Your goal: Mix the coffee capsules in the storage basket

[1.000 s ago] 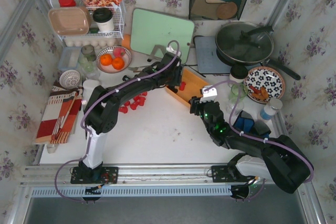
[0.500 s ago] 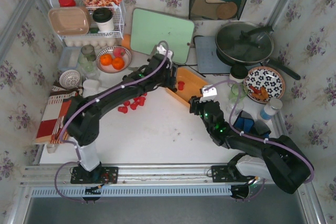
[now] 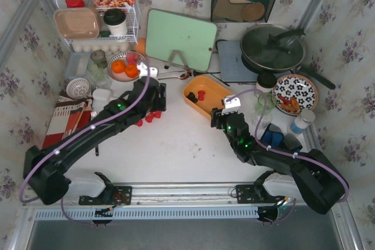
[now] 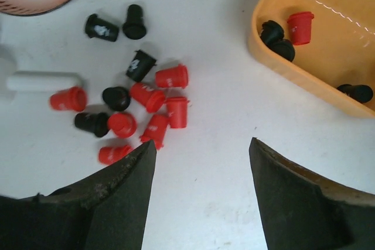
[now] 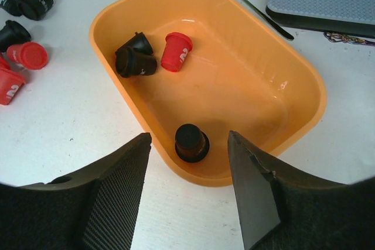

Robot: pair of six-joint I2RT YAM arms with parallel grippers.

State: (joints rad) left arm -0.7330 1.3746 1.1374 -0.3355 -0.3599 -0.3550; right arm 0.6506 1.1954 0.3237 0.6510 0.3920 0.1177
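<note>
The left gripper (image 4: 200,144), spread wide and holding nothing, is hovering over the white table (image 4: 202,215), with about a dozen coffee capsules (image 4: 143,100) lying loose just ahead and slightly to its left. The orange storage basket (image 4: 278,77), holding three black and one red, is sitting ahead to its right. There the right gripper (image 5: 188,136), likewise agape and empty, is hanging at the near rim. The left arm is looking nearer the scatter.
</note>
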